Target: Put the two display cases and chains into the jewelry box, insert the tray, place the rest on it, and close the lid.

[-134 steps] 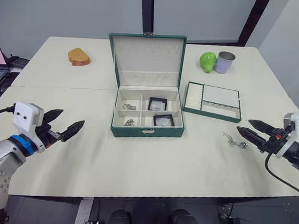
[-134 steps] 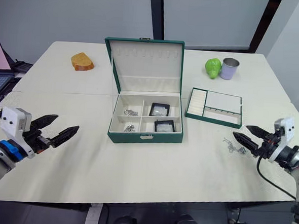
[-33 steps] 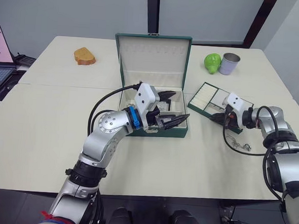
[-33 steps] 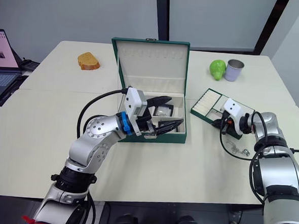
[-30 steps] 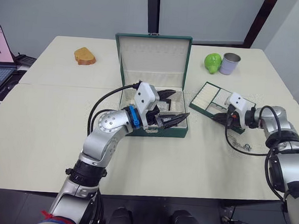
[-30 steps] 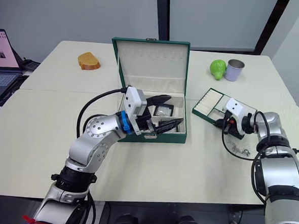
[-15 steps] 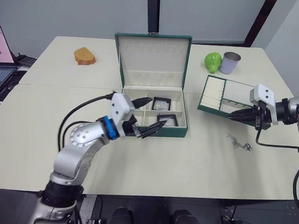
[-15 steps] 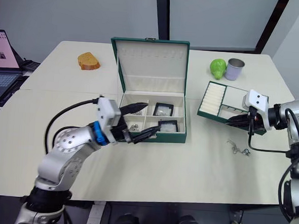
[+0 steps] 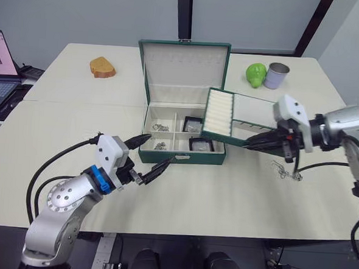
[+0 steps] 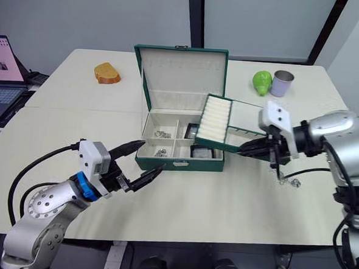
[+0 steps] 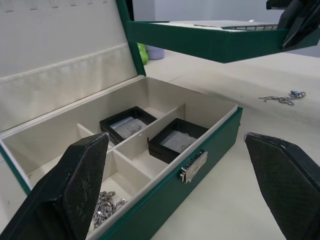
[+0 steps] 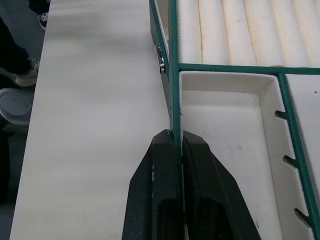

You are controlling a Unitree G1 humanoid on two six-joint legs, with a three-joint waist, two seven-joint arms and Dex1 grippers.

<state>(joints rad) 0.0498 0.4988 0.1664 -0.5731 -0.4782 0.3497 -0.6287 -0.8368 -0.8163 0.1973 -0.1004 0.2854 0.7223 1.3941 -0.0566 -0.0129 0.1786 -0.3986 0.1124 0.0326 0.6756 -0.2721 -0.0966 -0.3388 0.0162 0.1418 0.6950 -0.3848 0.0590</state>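
The left gripper [image 9: 148, 160] is hovering with jaws wide and empty, the jewelry box [image 9: 181, 155] just beyond its tips, likely keeping clear. The right gripper [image 12: 177, 145] is pinching the tray [image 9: 241, 119] by its rim, jaws narrow, carrying it raised beyond the box's right end for insertion.

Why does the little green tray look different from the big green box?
The tray is shallow and held up in the air by the right hand; the jewelry box is deeper and sits on the table. The tray has no lid; the box has one, standing open. Both are green with cream insides.
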